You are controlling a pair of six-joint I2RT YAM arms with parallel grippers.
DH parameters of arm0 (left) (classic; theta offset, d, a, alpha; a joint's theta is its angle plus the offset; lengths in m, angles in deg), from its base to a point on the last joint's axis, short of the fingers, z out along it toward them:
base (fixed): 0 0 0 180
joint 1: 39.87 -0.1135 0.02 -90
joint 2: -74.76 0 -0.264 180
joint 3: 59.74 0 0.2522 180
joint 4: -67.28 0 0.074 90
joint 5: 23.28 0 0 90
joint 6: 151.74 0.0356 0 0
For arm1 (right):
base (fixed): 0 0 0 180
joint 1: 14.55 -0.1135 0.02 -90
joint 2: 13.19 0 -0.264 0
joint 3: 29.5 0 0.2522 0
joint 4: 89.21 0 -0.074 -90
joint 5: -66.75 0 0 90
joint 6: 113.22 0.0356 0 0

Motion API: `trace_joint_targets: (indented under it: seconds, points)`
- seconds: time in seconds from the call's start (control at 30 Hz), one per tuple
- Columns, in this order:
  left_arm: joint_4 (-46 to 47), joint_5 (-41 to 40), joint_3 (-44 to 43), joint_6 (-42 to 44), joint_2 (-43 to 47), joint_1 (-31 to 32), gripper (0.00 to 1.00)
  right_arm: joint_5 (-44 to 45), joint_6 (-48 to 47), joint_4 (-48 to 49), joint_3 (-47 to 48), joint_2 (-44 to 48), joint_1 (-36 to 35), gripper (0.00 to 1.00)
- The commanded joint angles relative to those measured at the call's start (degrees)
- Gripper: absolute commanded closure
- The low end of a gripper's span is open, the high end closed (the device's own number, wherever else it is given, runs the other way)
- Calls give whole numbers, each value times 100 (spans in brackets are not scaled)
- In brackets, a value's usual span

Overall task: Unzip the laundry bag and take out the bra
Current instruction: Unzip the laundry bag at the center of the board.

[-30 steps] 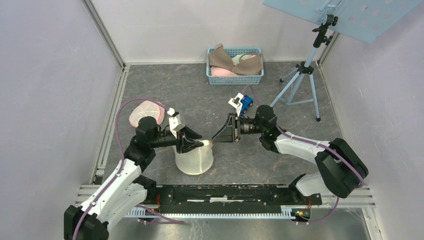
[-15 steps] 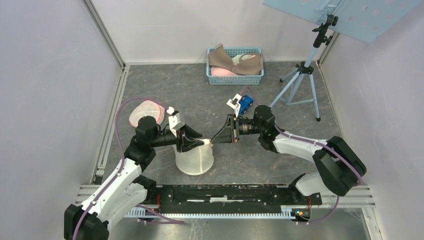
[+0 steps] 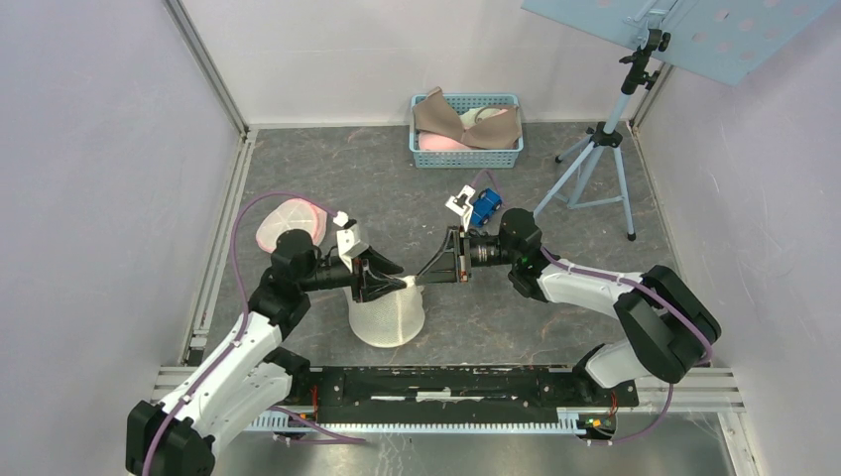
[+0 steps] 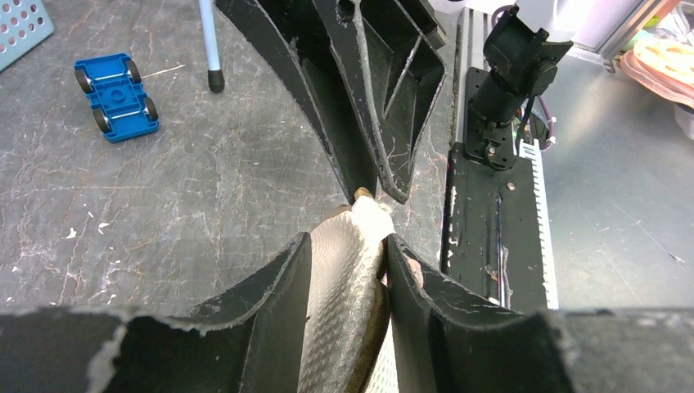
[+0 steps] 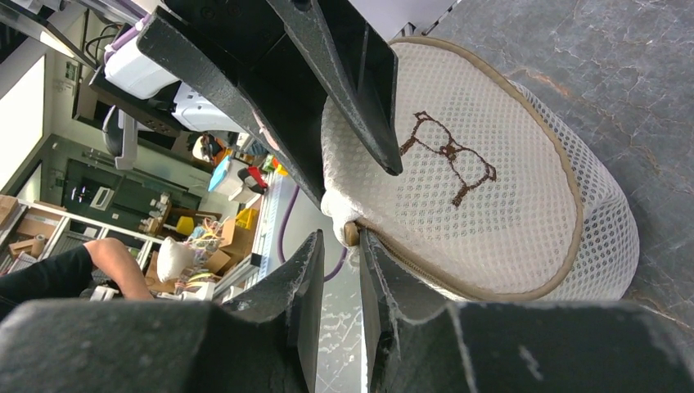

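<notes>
White mesh laundry bag (image 3: pixel 387 315), just one, is pinched by left fingers (image 4: pixel 274 286) while right fingers (image 5: pixel 307 278) are closing onto its one brass zip pull (image 5: pixel 352 233).

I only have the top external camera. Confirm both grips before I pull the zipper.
Observer: From the left wrist, the left gripper is clamped on a bunched fold of the white mesh laundry bag.
Operator: Now the right one.
Observer: The right gripper has the small brass zipper pull between its fingertips, at the bag's corner.
Operator: Report the zip.
Observer: The beige zipper track looks closed as far as it shows.
</notes>
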State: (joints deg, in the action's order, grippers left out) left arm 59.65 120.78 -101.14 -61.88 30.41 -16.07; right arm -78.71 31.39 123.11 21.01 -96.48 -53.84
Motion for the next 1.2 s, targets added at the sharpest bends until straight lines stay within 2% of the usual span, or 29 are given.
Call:
trace_joint_targets:
  seconds: [0.0, 0.23, 0.3, 0.4, 0.73, 1.17]
  points:
    - [302, -36, -286, 3, -49, 117, 98, -19, 181, 481, 264, -38, -100, 72]
    - [46, -92, -321, 301, -3, 189, 98, -17, 365, 647, 252, -76, -101, 78]
    - [-50, -114, -310, 376, 59, 183, 98, -13, 378, 654, 237, -66, -83, 84]
    - [-355, -254, -312, 575, 172, 171, 98, -17, 366, 589, 201, -36, -23, 100]
    - [-582, -670, -154, 835, 360, 108, 98, 69, -289, -253, 52, 315, 241, 100]
    - [-586, -403, -119, 1119, 253, 95, 98, 132, -672, -593, -113, 326, 510, 100]
